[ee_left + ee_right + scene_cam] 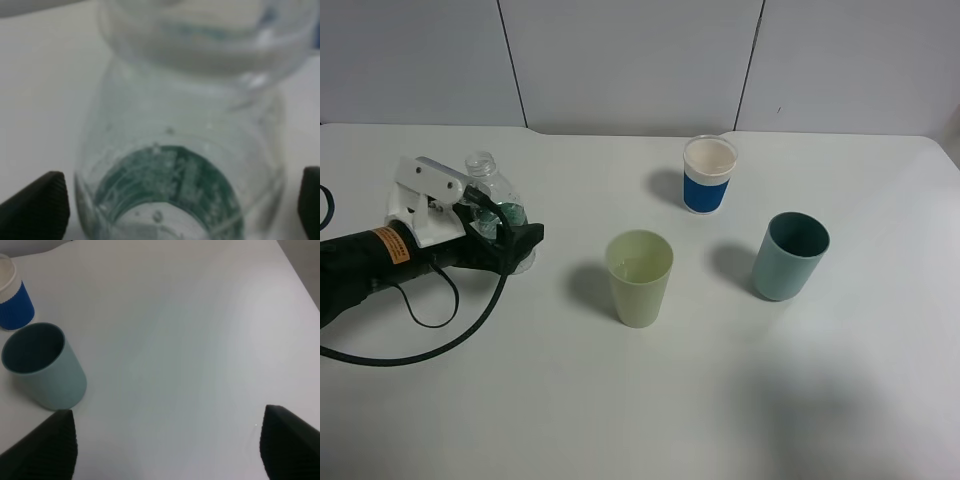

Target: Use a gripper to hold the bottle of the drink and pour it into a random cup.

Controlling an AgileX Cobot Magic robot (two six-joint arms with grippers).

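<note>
The clear bottle of the drink (492, 200) with a dark green label stands upright and uncapped on the white table at the left. My left gripper (510, 238) reaches in from the left and its black fingers stand on either side of the bottle's lower part. In the left wrist view the bottle (175, 165) fills the space between the fingertips (35, 205), with a small gap on each side; the jaws are open. The pale yellow-green cup (640, 277) stands in the middle, to the right of the bottle. My right gripper (167, 445) is open and empty, out of the exterior view.
A white cup with a blue band (708, 175) stands at the back centre and a teal tumbler (790, 256) to the right; both show in the right wrist view (12, 300) (42, 367). The arm's black cable (440, 320) loops on the table at the left.
</note>
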